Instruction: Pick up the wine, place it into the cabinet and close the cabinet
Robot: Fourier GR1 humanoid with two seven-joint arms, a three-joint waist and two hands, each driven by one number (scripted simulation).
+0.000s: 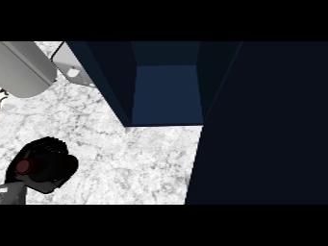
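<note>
Head view shows our left hand (44, 166) low at the left over the marble table (124, 158), fingers curled around the wine bottle, so we read it as held. Our right hand is out of sight. The cabinet (163, 91) stands ahead with its dark blue inside exposed, and its open door (273, 125) fills the right side. The wine is in our left hand, neither on the table nor inside the cabinet. We judge the task is at placing; next we would need to put the bottle into the cabinet, then swing the door shut.
</note>
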